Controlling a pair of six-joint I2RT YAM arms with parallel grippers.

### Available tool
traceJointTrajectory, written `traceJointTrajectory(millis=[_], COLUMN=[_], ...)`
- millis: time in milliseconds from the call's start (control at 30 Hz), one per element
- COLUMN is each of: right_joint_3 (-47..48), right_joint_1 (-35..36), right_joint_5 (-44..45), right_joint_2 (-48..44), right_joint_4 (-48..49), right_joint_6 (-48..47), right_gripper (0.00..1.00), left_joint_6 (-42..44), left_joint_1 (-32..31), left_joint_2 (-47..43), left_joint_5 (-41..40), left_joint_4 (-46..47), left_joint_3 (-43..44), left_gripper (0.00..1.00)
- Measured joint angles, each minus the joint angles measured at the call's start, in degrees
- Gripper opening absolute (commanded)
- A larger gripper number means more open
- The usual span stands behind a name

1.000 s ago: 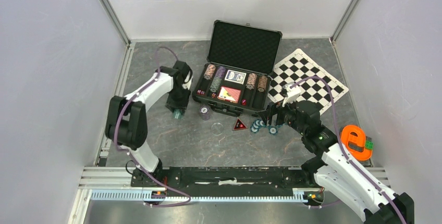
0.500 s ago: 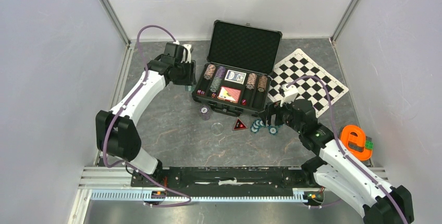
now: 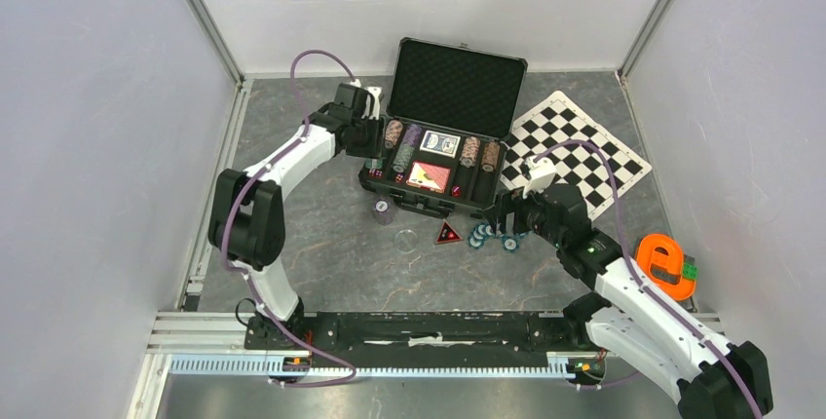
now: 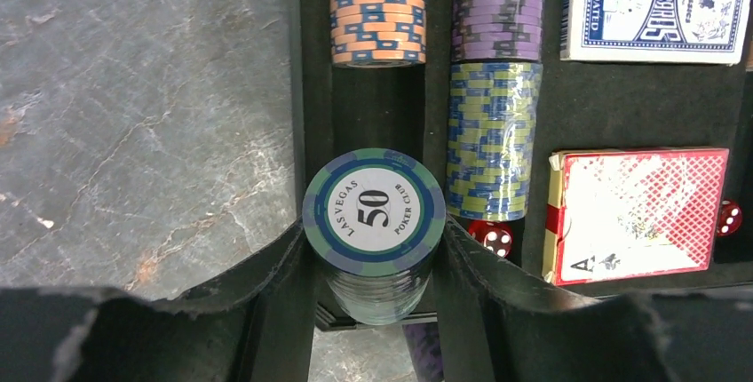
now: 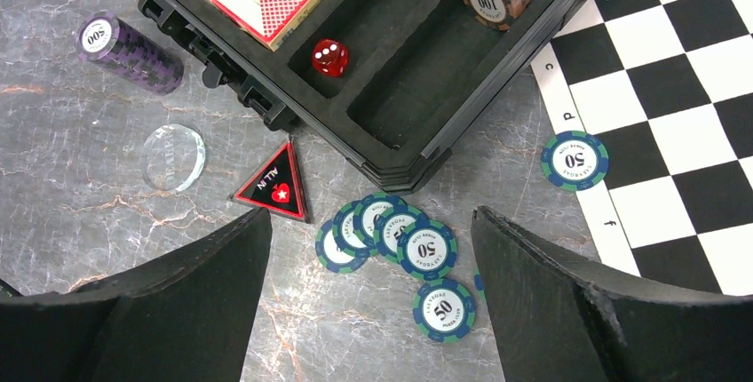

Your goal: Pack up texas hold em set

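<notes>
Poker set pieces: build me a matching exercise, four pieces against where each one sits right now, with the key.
1. teal 50-chip stack
2. red die
3. purple chip stack
4. lone teal chip

A. touching the chequered mat edge
B. in a case compartment
C. between the left jaws
D. on the table, near the clear disc

Pairs: 1-C, 2-B, 3-D, 4-A

an open case lies on the surface, lid upright behind its tray. in the tray, one card deck sits behind a second deck, chip rows on both sides. the left gripper holds a chip stack over the leftmost slot. a mat lies right of the case. before the case, left to right: an upright stack, a disc, a triangular marker, loose chips.
</notes>
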Motion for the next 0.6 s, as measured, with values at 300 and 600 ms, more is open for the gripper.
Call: traceJointTrajectory(millis=[300,600], right_joint_3=[0.9,0.9], right_joint_1=[0.0,0.0], right_joint_5=[0.3,0.8], right_joint_2=[0.9,1.5], right_joint_4=[-0.2,-0.2], right_joint_6=[0.0,0.0], right_gripper=[0.89,0.89], left_joint_6=[3.6,6.3], left_joint_1=[-2.7,-4.3], left_joint_2=[1.7,4.6], left_joint_5=[-2.2,-8.0], left_joint_4=[4.1,4.3], left_joint_3=[0.0,0.3], left_gripper=[0.3,0.64])
